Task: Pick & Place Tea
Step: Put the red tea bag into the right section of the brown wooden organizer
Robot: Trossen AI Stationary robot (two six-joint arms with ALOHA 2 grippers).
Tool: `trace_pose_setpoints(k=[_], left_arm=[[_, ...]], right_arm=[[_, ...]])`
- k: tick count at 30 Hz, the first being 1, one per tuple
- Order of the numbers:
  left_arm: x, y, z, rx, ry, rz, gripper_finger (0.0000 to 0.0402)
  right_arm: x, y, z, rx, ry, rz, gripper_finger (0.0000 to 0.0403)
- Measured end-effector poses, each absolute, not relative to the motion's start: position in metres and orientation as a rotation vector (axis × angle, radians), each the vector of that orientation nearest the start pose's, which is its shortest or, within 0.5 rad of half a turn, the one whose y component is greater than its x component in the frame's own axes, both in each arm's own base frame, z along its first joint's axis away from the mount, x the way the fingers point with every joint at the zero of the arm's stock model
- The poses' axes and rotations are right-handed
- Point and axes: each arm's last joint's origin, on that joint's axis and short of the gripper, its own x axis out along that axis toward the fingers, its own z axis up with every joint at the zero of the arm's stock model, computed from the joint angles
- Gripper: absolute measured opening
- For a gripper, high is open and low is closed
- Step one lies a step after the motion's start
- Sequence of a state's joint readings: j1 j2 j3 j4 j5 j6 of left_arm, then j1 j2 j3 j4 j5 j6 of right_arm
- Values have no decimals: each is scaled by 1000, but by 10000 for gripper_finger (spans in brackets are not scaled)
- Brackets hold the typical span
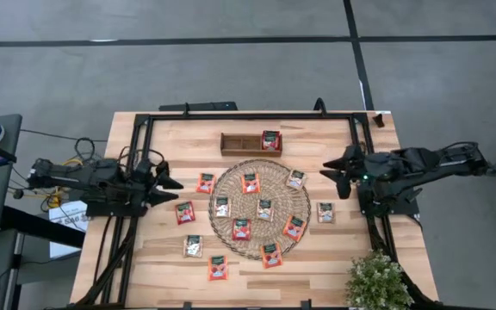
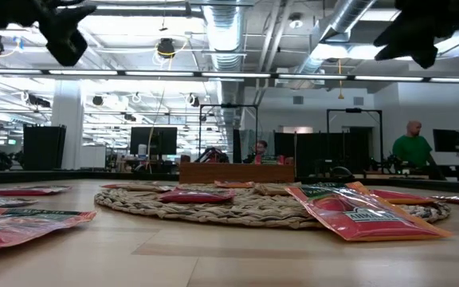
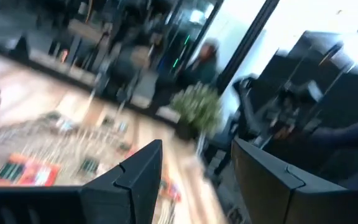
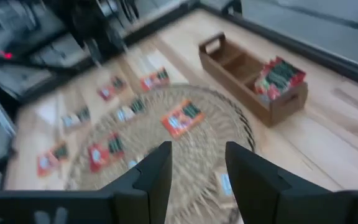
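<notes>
Several tea packets lie flat, most red-orange and a few beige. Some lie on the round woven mat (image 1: 231,185), such as one (image 1: 250,182). Others lie on the bare table, such as one (image 1: 185,213) and one (image 1: 325,212). One packet (image 1: 270,140) sits in the right end of the wooden tray (image 1: 239,144). My left gripper (image 1: 176,189) hovers open and empty at the table's left, left of the mat. Above the table's right side, my right gripper (image 1: 327,170) is open and empty too, its fingers (image 4: 157,168) pointing toward the mat.
A potted plant (image 1: 377,280) stands at the table's near right corner. A black frame (image 1: 248,115) runs along the table's far and side edges. In the low view, people sit and stand in the room beyond the table (image 2: 411,143).
</notes>
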State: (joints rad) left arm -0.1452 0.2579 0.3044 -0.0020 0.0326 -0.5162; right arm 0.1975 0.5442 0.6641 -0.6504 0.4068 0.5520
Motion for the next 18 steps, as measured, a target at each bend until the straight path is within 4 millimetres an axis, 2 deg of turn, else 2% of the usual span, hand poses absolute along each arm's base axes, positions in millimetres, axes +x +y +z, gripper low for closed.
trace_pose_setpoints(k=[6, 11, 14, 18], left_arm=[[136, -21, 281, -486, 455, -80, 185], [167, -26, 298, -446, 845, 28, 185], [186, -28, 303, -406, 983, 62, 185], [213, -32, 301, -363, 1033, 56, 185]], right_arm=[[98, 9, 274, 429, 295, -324, 137], [89, 7, 272, 432, 219, -322, 141], [83, 5, 271, 416, 187, -310, 143], [73, 3, 274, 393, 142, -296, 146]])
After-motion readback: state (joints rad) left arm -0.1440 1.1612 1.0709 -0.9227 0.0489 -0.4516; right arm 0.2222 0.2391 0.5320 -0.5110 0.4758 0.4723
